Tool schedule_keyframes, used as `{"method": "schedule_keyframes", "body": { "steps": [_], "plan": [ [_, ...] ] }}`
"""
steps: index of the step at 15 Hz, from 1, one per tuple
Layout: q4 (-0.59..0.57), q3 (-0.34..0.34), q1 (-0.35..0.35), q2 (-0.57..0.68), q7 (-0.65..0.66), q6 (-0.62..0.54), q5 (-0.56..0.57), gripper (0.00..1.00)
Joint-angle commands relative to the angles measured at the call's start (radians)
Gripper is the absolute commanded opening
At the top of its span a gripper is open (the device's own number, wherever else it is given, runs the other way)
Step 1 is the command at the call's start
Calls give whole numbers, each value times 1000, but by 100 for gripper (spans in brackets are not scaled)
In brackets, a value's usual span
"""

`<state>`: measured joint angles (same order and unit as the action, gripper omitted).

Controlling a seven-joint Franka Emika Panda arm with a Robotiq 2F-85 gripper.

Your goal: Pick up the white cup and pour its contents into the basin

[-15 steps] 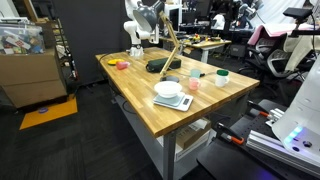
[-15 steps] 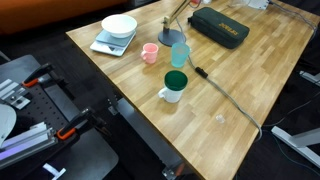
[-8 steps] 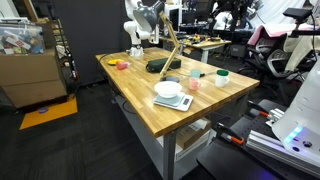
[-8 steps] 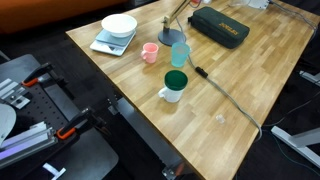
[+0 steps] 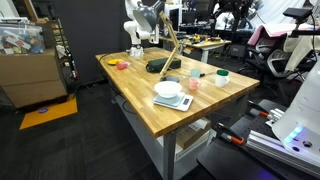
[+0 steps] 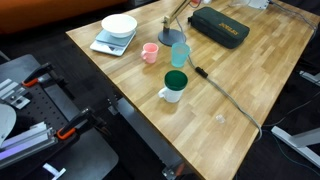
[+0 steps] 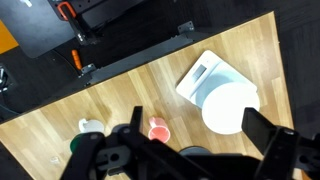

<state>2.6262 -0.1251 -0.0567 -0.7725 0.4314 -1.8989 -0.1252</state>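
In an exterior view, the wooden table [image 5: 150, 112] stands in a busy lab, with the white arm [image 5: 138, 28] raised over its far end. I cannot tell from here how the fingers stand. The white cup [image 5: 221, 77] sits near the table's front corner, with the pink cup [image 5: 194, 85] just beside it. Next along is a white bowl [image 5: 168, 89] on a flat white base. Farther back lie a dark low thing [image 5: 160, 66], whose shape I can't make out, and a small pink-orange dish [image 5: 121, 64].

In an exterior view from the opposite side, the white cup [image 6: 174, 86] stands upright close to the table's near edge. Its top is green, and a cable [image 6: 225, 95] runs past it. A pale teal tumbler [image 6: 179, 54] and the pink cup [image 6: 150, 52] stand a little behind it. The white bowl [image 6: 119, 24] is beyond them, and a black case [image 6: 220, 27] lies near the back.

In the wrist view, the gripper [image 7: 193, 114] hangs well above the table [image 7: 60, 100] with its two fingers spread wide and nothing between them. Below it are the white bowl [image 7: 228, 108] and the pink cup [image 7: 158, 130]. The white cup [image 7: 90, 126] is off to the side, partly hidden by the gripper's body.
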Motion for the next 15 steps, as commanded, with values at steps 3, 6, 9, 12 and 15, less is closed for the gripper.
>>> {"method": "schedule_keyframes", "body": {
  "steps": [3,6,9,12,15],
  "plan": [
    [51,19,-152,-50,75,-21,166,100],
    [70,63,-227,-83,54,-14,276,100],
    [63,91,-235,-76,44,2,270,100],
    [72,96,-238,-91,43,2,270,100],
    [72,94,-237,-91,43,2,270,100]
  ]
}}
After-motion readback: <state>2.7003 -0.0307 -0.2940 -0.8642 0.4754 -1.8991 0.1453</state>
